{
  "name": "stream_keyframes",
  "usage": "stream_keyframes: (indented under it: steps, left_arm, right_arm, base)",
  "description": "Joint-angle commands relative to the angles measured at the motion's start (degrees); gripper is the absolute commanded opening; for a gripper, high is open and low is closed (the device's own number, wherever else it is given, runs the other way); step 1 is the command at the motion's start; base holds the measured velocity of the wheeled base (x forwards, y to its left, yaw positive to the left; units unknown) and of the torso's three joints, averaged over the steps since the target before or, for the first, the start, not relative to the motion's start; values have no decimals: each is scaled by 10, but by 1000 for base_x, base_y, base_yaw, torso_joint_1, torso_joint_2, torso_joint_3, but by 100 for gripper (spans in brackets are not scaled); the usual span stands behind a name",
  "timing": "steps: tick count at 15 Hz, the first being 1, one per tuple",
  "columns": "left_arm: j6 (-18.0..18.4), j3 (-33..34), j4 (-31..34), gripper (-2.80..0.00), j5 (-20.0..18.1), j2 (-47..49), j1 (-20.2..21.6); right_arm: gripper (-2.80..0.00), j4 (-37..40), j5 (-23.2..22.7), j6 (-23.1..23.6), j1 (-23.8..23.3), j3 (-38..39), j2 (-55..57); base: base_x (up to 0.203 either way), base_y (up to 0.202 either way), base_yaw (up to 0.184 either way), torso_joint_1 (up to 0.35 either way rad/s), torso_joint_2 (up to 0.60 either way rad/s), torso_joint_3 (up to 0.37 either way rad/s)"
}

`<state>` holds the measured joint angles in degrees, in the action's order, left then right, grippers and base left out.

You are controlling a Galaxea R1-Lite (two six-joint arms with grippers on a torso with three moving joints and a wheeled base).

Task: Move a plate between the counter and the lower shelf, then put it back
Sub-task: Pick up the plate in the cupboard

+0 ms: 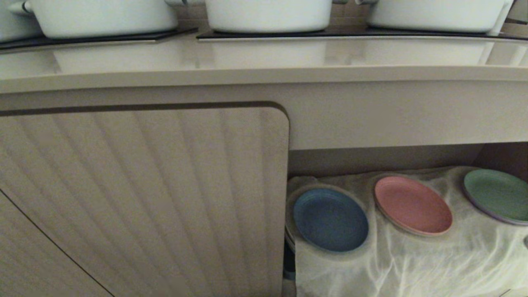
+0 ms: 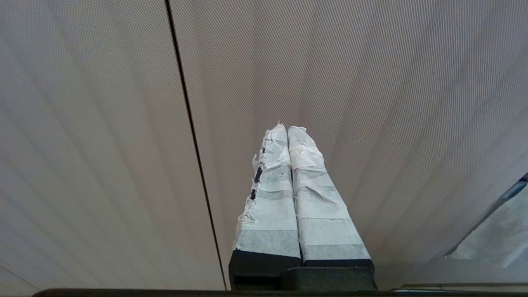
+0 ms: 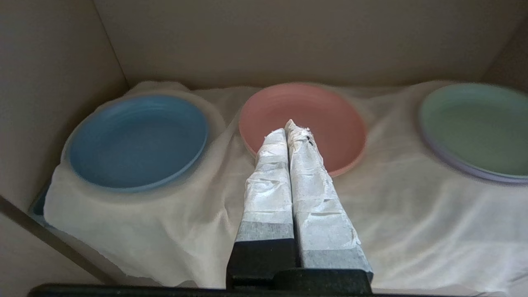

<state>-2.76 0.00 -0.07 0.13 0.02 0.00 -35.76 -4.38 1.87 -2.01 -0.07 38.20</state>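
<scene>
The light blue plate point(image 1: 331, 219) point(image 3: 138, 141) lies on the white cloth of the lower shelf point(image 1: 412, 264) point(image 3: 412, 231), at its left end beside the cabinet wall. Above it runs the glossy beige counter point(image 1: 264, 62). My right gripper point(image 3: 287, 128) is shut and empty. It hangs in front of the shelf opening, apart from the plate, its tips in line with the pink plate point(image 3: 330, 119). My left gripper point(image 2: 287, 128) is shut, empty, and faces a ribbed cabinet door point(image 2: 371, 103). Neither gripper shows in the head view.
A pink plate point(image 1: 412, 205) and a green plate point(image 1: 497, 194) point(image 3: 474, 126) lie on the cloth to the right of the blue one. Three white pots point(image 1: 268, 14) stand on black hob panels point(image 1: 264, 35) at the counter's back. A ribbed door point(image 1: 136, 198) closes the cabinet's left.
</scene>
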Motion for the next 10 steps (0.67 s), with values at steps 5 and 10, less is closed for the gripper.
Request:
stream_keyframes:
  steps: [5,10]
  left_arm:
    - [-1,0,0,-280,0,0,0]
    - [-1,0,0,-280,0,0,0]
  right_arm:
    - [-280,298,50,11,17,1,-364]
    - [-280,356,50,9,22,0,-381]
  base:
    - [0,0,0,0,0,0]
    - [0,0,0,0,0,0]
